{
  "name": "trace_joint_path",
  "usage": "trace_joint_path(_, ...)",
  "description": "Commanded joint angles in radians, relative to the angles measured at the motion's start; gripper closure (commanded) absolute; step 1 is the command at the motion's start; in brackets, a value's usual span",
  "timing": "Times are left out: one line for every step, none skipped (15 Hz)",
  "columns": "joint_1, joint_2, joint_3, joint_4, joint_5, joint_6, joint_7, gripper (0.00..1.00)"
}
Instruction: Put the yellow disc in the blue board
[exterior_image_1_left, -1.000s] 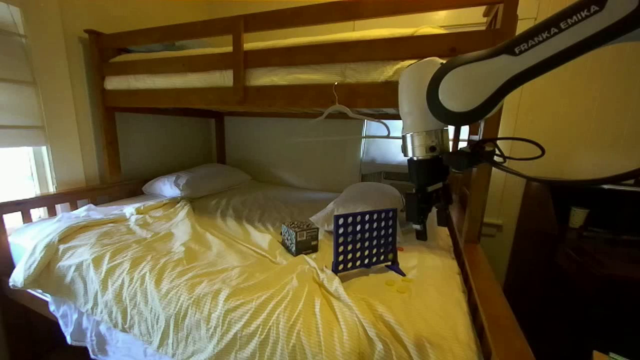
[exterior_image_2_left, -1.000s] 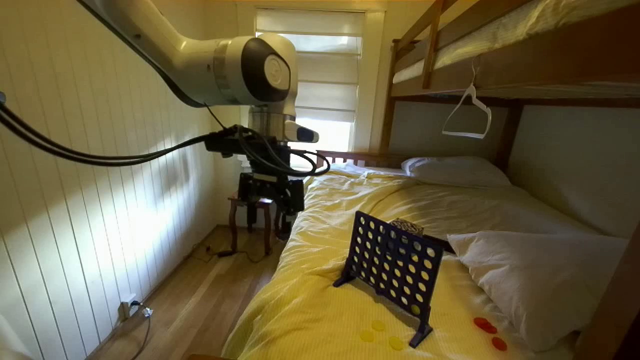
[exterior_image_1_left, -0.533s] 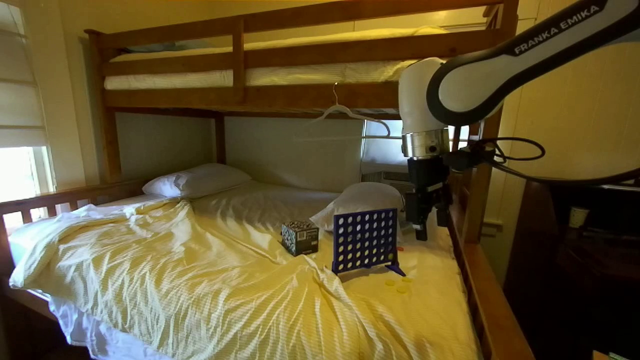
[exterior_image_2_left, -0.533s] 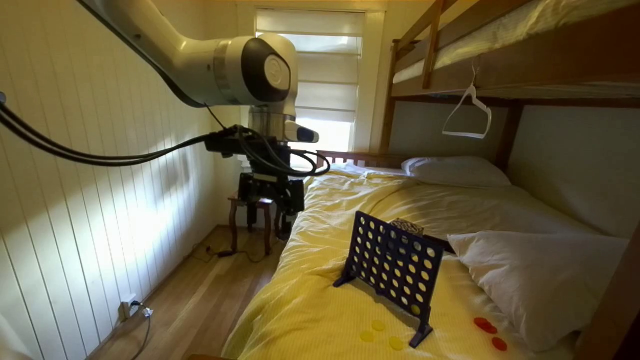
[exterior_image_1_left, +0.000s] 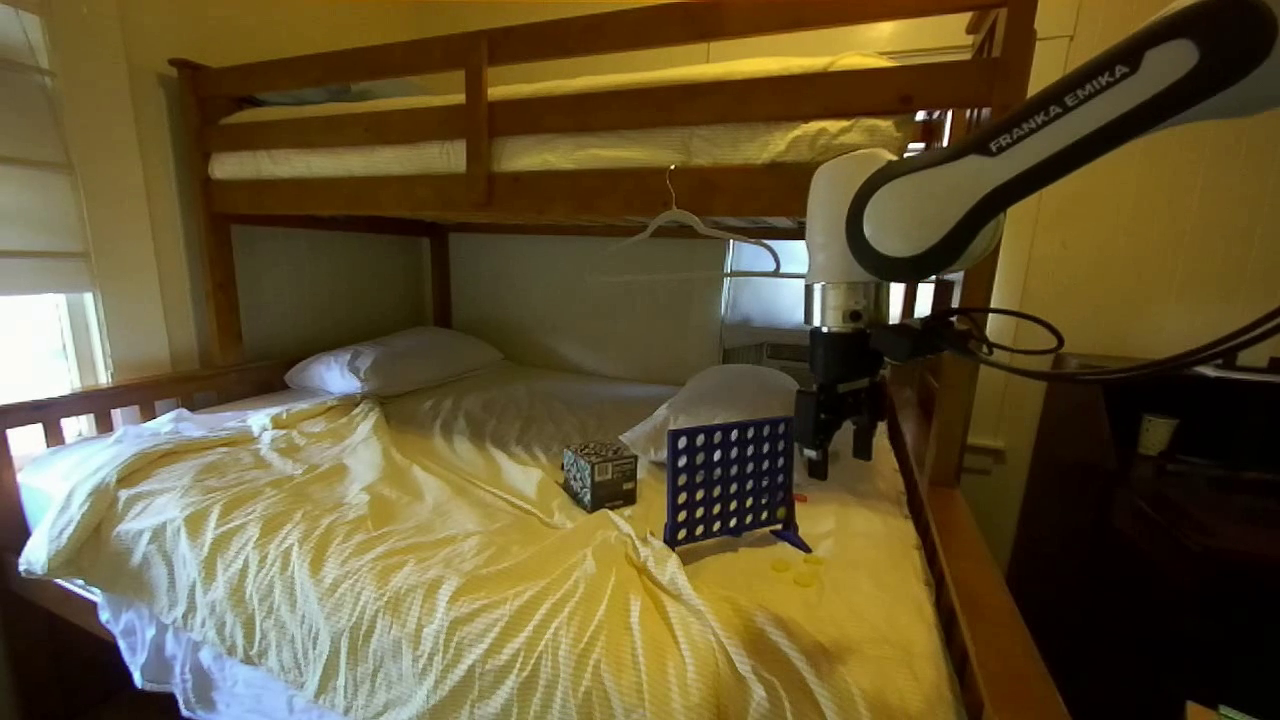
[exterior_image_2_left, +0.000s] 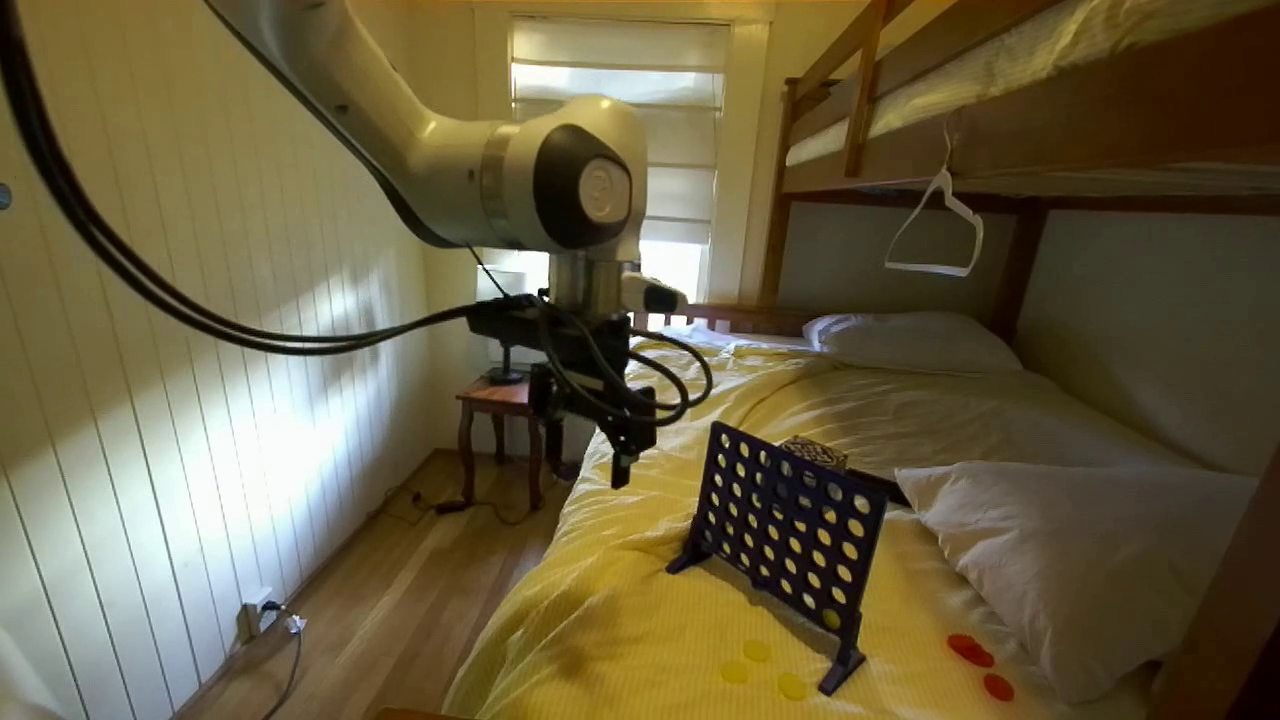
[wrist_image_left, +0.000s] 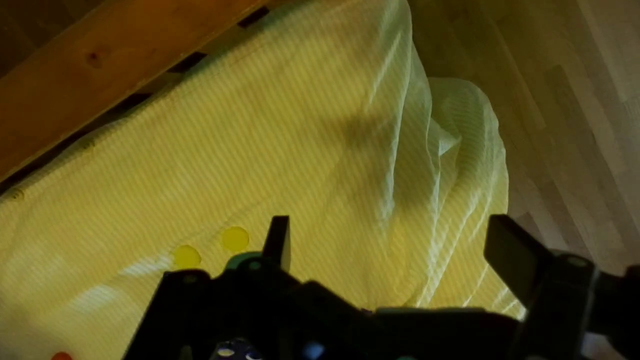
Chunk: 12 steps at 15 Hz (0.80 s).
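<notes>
Bench (exterior_image_1_left: 985, 610) = lower level of a wooden bunk bed (exterior_image_1_left: 560, 197), ribbed yellow cover (wrist_image_left: 310, 165), rumpled over most of its length, smoother around the board (exterior_image_1_left: 741, 478). Pillows (exterior_image_2_left: 1080, 560): one at the far end, one next to the red discs (exterior_image_2_left: 998, 687). Room: pale panelled wall (exterior_image_2_left: 100, 480), wood floor (exterior_image_2_left: 370, 600), window blind (exterior_image_2_left: 683, 140), small wooden stool (exterior_image_2_left: 490, 393). A hanger (exterior_image_2_left: 928, 269) hangs off the bunk bed.

Board stands upright on the cover, box (exterior_image_1_left: 612, 482) near it. Yellow discs (exterior_image_2_left: 735, 672): three lie flat just beside one of its feet. A bottom-corner hole shows fuller yellow in both exterior views; can't tell if that's a disc. Fingers (wrist_image_left: 512, 251) spread wide, above the cover, apart from board and discs.

Text: "FRANKA EMIKA", white caps on the arm (exterior_image_1_left: 920, 210). Box has a pale label and other print, too small to read.
</notes>
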Motion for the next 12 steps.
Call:
trace_joint_path(-0.014, 0.065, -0.043, -0.019, 0.032, 0.176, -0.073, 0.0)
trace_joint_path(-0.018, 0.088, -0.052, -0.019, 0.033, 0.22, -0.085, 0.0)
trace_joint_path(-0.021, 0.115, -0.061, -0.014, 0.035, 0.257, -0.101, 0.0)
trace_joint_path(-0.023, 0.142, -0.07, -0.01, 0.039, 0.287, -0.113, 0.0)
trace_joint_path(-0.023, 0.168, -0.079, -0.007, 0.054, 0.318, -0.136, 0.0)
trace_joint_path(-0.024, 0.192, -0.087, -0.003, 0.073, 0.338, -0.16, 0.0)
trace_joint_path(-0.023, 0.216, -0.094, 0.001, 0.098, 0.359, -0.192, 0.0)
trace_joint_path(-0.03, 0.24, -0.098, 0.005, 0.104, 0.371, -0.192, 0.0)
trace_joint_path(-0.034, 0.256, -0.102, 0.011, 0.129, 0.364, -0.199, 0.0)
trace_joint_path(-0.031, 0.211, -0.09, -0.015, 0.08, 0.352, -0.159, 0.0)
trace_joint_path(-0.034, 0.229, -0.095, -0.012, 0.093, 0.357, -0.168, 0.0)
trace_joint_path(-0.036, 0.243, -0.096, -0.006, 0.099, 0.359, -0.173, 0.0)
